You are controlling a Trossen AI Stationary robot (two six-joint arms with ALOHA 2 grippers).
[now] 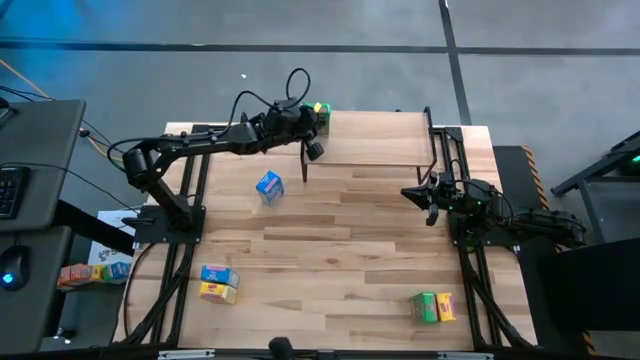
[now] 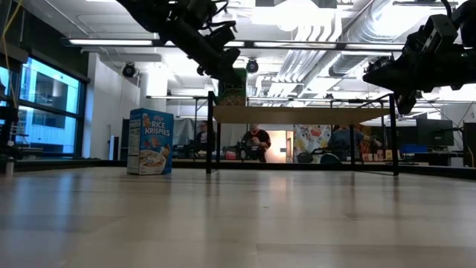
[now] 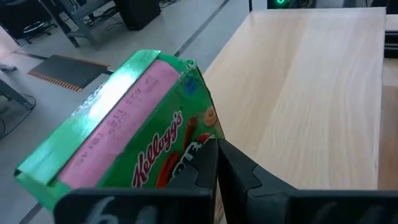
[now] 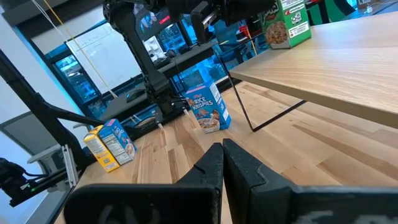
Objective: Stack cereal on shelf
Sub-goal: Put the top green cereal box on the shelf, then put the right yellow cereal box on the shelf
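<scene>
Left claw [image 1: 312,117] is sitting at the shelf's [image 1: 380,140] left corner, fingers together just beside the green cereal box [image 3: 134,124] standing upright there. Right claw [image 1: 432,192] is idling pinched together by the shelf's right end.

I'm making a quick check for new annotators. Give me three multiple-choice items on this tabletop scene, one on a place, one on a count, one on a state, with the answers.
1. Where is the green cereal box?
A. On a corner of the shelf
B. On the tabletop under the shelf
C. Beside the right arm's base

2. How many cereal boxes lie on the tabletop?
A. Two
B. Five
C. Eight

3. How is the blue Rice Krispies box?
A. Lying flat
B. Standing upright alone
C. Held by the right tool

Answers:
1 A, the right wrist view shows it standing on the board, by the left tool.
2 B, the high view shows one blue box and two pairs.
3 B, the low view shows it upright; the right tool is shut and empty.
</scene>
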